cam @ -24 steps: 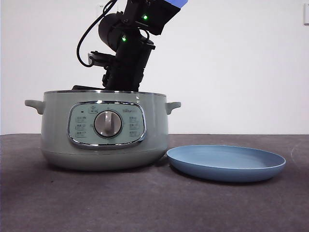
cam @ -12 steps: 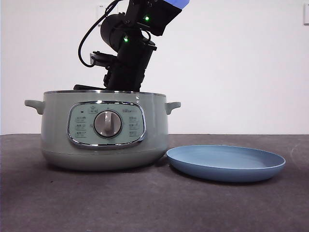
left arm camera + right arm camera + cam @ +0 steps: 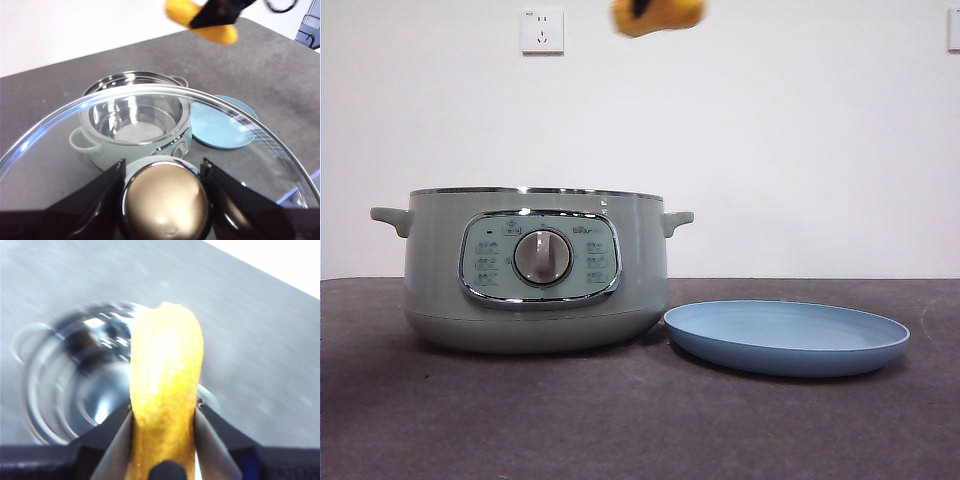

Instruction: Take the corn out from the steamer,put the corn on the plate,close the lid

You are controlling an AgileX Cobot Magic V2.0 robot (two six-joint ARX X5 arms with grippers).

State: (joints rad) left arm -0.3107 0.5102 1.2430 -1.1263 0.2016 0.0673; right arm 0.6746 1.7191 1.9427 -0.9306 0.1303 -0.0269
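Note:
The yellow-orange corn (image 3: 165, 375) is clamped between the jaws of my right gripper (image 3: 162, 412), high above the open steamer (image 3: 75, 385), which is blurred below it. In the front view only the corn (image 3: 658, 14) shows at the top edge, above the sage-green steamer (image 3: 535, 270) and left of the light-blue plate (image 3: 786, 336). My left gripper (image 3: 163, 171) is shut on the knob (image 3: 165, 202) of the glass lid (image 3: 150, 87), held in the air. Through the lid I see parts of the steamer (image 3: 135, 125) and the plate (image 3: 220, 130), and beyond its rim the raised corn (image 3: 200, 20).
The steamer's steel pot is open, with a pale disc on its bottom. A wall socket (image 3: 542, 30) sits on the white wall behind. Dark grey tabletop (image 3: 640, 420) stretches in front of the steamer and plate.
The right arm, which reached down into the steamer, has risen almost out of the front view, carrying the corn up. Steamer and plate have stayed put.

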